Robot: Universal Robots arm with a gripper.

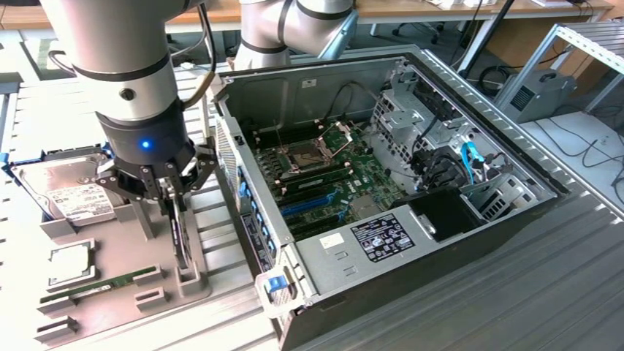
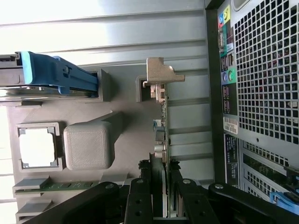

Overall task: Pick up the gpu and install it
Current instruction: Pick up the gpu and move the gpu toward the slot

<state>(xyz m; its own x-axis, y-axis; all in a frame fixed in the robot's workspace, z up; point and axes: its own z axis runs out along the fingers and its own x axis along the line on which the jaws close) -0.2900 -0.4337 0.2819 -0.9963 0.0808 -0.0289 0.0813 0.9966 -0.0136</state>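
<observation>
Grey ribbed metal table [image 1: 507,292] across the whole foreground, grooves running slantwise; gleams white under strong light. Beyond, a wooden desk [image 1: 410,9] along the far edge. At the exterior view's right, a grey metal rack [image 1: 585,44], a small grey box [image 1: 538,93] beside it, loose black cables [image 1: 595,146] on pale floor [image 1: 560,164]

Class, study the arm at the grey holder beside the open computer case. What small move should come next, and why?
Probably a short, straight lift higher. The jaws of the gripper look closed on the gpu, which hangs on edge above the grey holder, its slot empty; moving sideways now might knock it against the case.
</observation>
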